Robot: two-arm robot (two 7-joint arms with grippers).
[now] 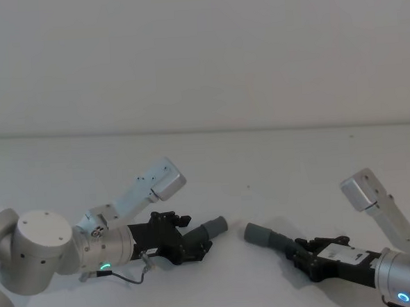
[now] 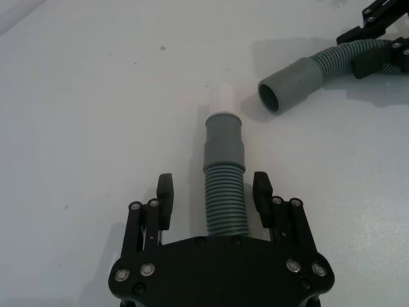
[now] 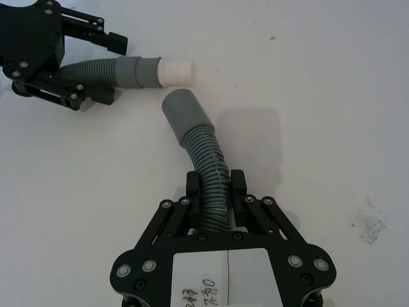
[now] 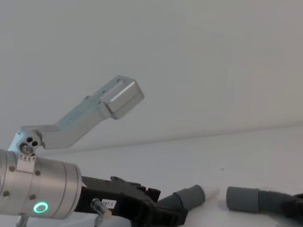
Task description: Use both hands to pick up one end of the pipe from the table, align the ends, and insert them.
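The left gripper (image 2: pixel 213 181) straddled the ribbed length of the white-tipped piece (image 2: pixel 225 204), jaws released, with a gap showing on either side. The right gripper (image 3: pixel 215 179) was clenched on the ribs of the open-cuffed piece (image 3: pixel 208 160). Both cuffs sat low at the table (image 1: pixel 275 163), near centre, close together but angled off line. The hose was judged light, the ribs flexible and the cuffs stiff. A hold just behind each cuff would limit droop.
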